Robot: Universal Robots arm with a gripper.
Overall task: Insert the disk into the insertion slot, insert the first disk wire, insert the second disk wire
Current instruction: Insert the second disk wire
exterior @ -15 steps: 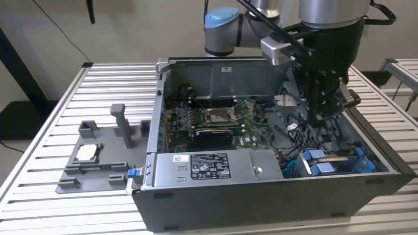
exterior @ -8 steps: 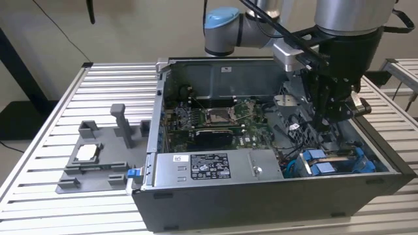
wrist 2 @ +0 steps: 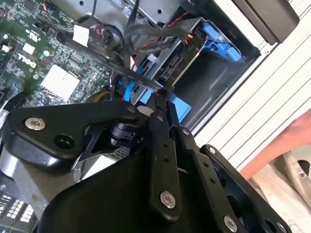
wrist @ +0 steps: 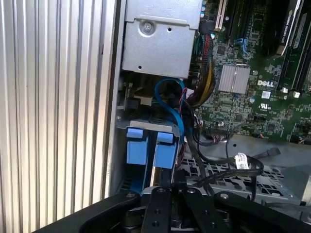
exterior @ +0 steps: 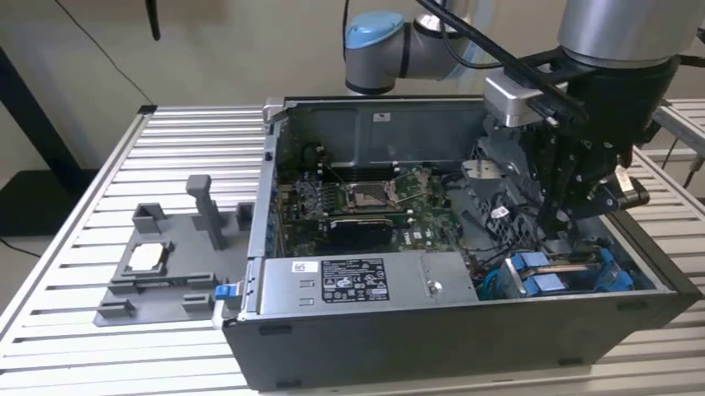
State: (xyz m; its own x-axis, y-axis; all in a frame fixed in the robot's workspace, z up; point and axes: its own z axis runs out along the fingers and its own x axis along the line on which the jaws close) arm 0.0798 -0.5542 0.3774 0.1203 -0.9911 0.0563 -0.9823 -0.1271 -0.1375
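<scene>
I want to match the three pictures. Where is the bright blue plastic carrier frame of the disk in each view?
Exterior view: bright blue plastic carrier frame in the case corner at the exterior view's right, below the gripper.
First wrist view: blue tabs just beyond the gripper.
Second wrist view: blue plastic past the fingertips.
Shared landmark: green motherboard.

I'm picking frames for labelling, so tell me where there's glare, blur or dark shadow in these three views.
Exterior view: even light, mild sheen on the ribbed table, deep shadow inside the computer case. Second wrist view: the gripper linkage is close and soft, the motherboard sharper. First wrist view: the table slats are washed out, and the disk carrier sits in shade.
</scene>
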